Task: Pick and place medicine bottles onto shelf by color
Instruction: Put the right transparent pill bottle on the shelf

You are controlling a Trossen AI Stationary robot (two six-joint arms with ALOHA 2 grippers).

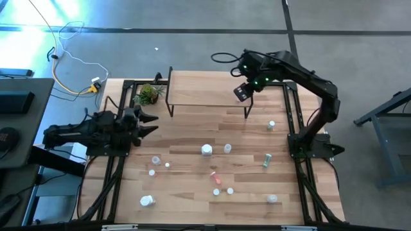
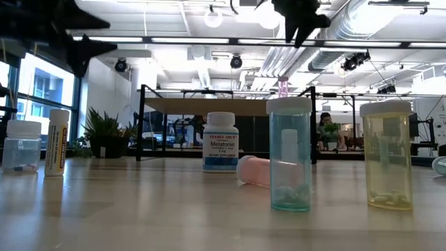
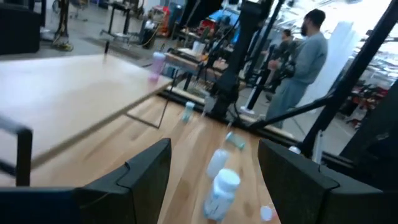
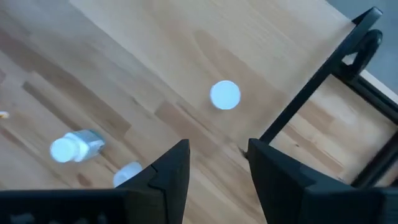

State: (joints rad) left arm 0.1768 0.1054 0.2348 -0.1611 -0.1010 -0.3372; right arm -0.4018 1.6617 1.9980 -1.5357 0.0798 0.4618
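Note:
The shelf [image 1: 209, 86] stands at the table's far middle on thin black legs. A pink bottle with a white cap [image 3: 157, 65] stands on its right end; its cap also shows from above in the right wrist view [image 4: 224, 95]. My right gripper [image 1: 243, 93] hangs open and empty above that end, clear of the bottle. My left gripper [image 1: 153, 124] is open and empty at the table's left side, level, pointing right. Several small bottles stand or lie on the tabletop, among them a white jar [image 1: 207, 149], a green bottle [image 1: 266, 160] and a pink one [image 1: 214, 174].
A small potted plant [image 1: 149, 94] stands left of the shelf. More bottles are scattered toward the near edge [image 1: 147, 201] and the right [image 1: 271, 125]. Black frame rails run along both table sides. A person [image 3: 305, 56] stands in the room beyond the table.

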